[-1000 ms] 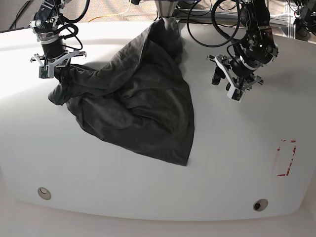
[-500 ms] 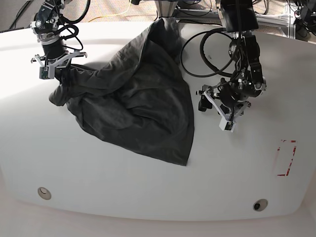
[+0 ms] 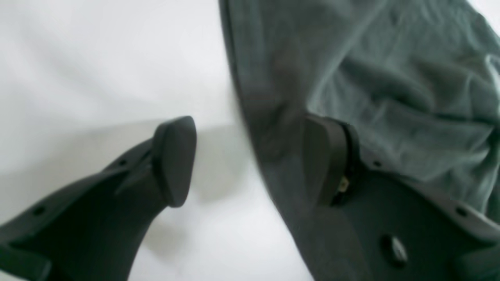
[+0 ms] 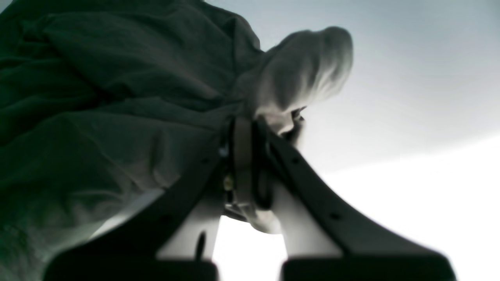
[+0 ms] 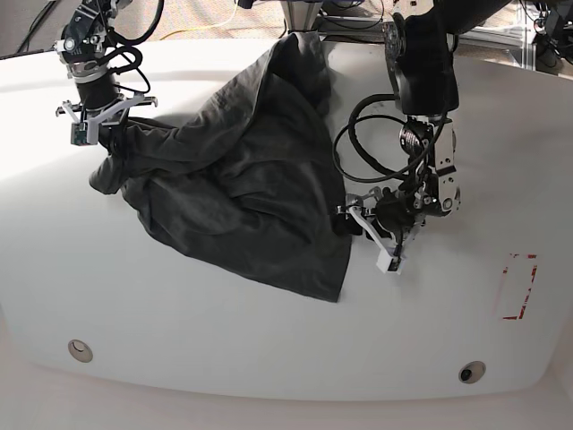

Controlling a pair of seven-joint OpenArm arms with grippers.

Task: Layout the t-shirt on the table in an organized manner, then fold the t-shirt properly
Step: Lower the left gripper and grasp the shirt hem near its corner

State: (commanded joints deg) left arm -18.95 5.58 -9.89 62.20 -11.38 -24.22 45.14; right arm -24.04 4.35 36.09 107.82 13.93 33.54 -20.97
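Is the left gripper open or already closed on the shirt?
Open. The left gripper straddles the shirt edge, one finger over bare table.

The left pincer (image 5: pixel 363 235) (jaws apart) has dropped to the t-shirt (image 5: pixel 242 179) edge.

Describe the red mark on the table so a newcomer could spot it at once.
On the large white table, look at the base view's right side, well clear of the crumpled dark t-shirt. The red dashed rectangle is flat on the surface, the only coloured marking; the two grommet holes nearby are round and grey.
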